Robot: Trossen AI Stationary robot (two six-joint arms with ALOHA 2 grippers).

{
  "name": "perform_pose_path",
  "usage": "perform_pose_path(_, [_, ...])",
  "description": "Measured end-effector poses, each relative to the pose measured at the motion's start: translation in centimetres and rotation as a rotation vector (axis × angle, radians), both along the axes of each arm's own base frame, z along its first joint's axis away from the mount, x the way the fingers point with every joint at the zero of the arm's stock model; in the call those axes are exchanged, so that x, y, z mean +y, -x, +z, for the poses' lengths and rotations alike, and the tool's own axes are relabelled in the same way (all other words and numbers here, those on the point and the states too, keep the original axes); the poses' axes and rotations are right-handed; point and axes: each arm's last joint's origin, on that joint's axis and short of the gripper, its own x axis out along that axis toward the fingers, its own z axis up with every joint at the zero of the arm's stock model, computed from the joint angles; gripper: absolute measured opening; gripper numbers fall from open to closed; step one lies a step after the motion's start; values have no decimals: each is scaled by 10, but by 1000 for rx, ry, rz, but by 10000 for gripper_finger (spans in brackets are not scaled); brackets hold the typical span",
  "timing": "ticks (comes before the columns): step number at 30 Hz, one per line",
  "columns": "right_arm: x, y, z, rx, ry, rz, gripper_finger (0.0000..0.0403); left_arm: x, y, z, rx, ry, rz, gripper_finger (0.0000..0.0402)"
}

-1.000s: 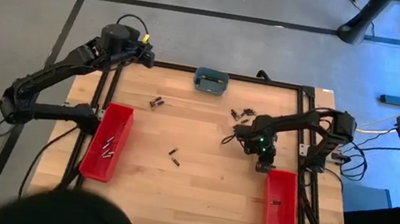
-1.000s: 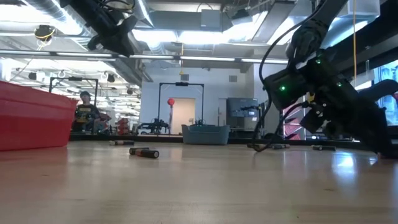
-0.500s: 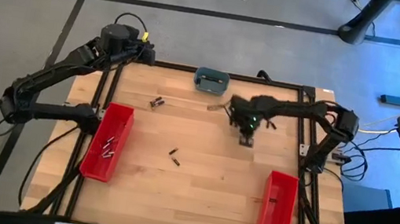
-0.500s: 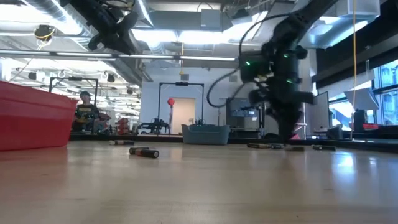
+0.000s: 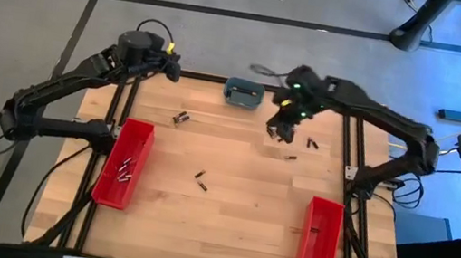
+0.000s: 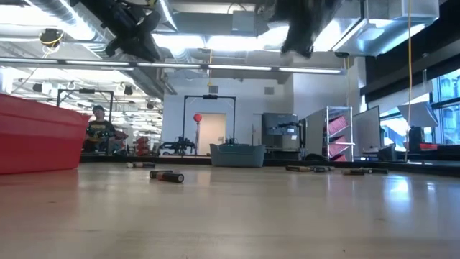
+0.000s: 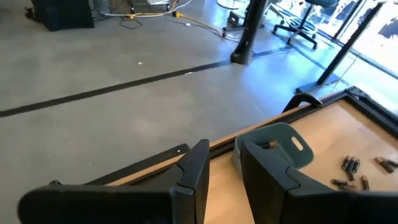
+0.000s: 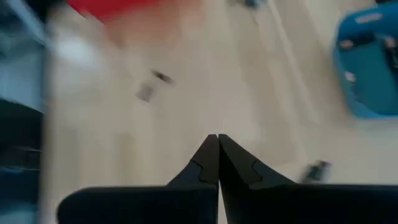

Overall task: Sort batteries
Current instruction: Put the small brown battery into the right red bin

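High view: the right gripper [image 5: 282,129] hangs over the far right part of the wooden table [image 5: 229,202], near the grey-blue dish [image 5: 241,93]; loose batteries [image 5: 299,148] lie just beside it, another pair [image 5: 181,118] toward the far left, and two batteries near the centre. The left red bin [image 5: 123,164] holds several batteries, the right red bin [image 5: 319,247] one. The left gripper [image 5: 170,67] waits above the table's far left corner. Low view: two batteries lie on the tabletop; more [image 6: 310,169] lie farther right. Left wrist view: the left fingers [image 7: 196,171] stand slightly parted, holding nothing. Right wrist view: the right fingers [image 8: 208,163] meet tip to tip, with nothing visible between them.
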Motion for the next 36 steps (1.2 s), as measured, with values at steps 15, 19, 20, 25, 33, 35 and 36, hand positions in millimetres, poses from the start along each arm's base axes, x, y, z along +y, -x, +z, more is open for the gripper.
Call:
perform_pose_path(15, [136, 54, 24, 346, -318, -182, 0, -17, -9, -7, 160, -12, -222, 82])
perform_pose_path(19, [154, 46, 23, 337, -373, -228, 0, -24, -11, -8, 156, 14, -246, 82])
perform_pose_path(20, [158, 43, 22, 329, -389, -238, 0, -26, -12, -9, 160, 20, -257, 82])
perform_pose_path(25, [177, 38, 24, 358, -537, -141, 0, -39, -14, -23, 166, 85, -290, 82])
perform_pose_path(33, [175, 63, 9, 521, -594, -89, 0, -47, -16, -43, 190, 137, -310, 82])
perform_pose_path(35, [172, 73, -3, 562, -584, -122, 0, -46, -17, -42, 193, 111, -315, 82])
perform_pose_path(36, [170, 78, -8, 568, -578, -129, 0, -44, -16, -41, 189, 100, -313, 82])
